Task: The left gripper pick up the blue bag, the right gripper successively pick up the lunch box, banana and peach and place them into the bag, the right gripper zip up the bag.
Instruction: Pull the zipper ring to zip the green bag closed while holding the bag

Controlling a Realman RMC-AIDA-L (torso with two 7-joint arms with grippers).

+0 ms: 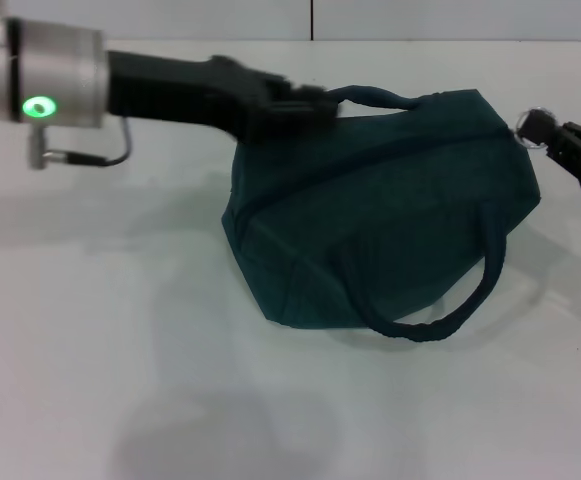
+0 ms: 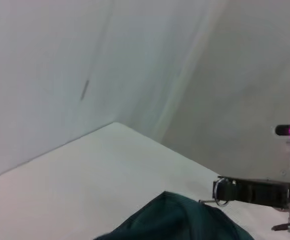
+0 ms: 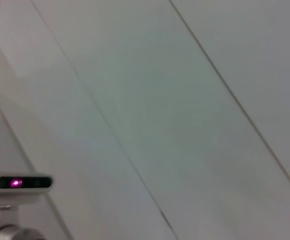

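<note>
Desk [image 1: 90, 380]: bare white surface nearest the camera; lunch box, banana and peach are nowhere in view.
Lower handle [image 1: 440, 318]: a dark loop hanging slack off the bag's near side, resting on the desk, well apart from both grippers.
Blue bag [image 1: 380, 220]: slumped between the two grippers, its zip seam running across the upper face and looking closed; judged to be at the end of the zipping step.
Left gripper [image 1: 305, 105]: at the bag's upper far corner, jaws nearly shut, moving above the bag, holding nothing.
Right gripper [image 1: 545, 135]: at the bag's opposite top corner, touching or just beside the zip's end; the jaws are closed.
Risk: if the right gripper is pinching the zip pull and draws away unreleased, it would drag the bag and could tip it.
</note>
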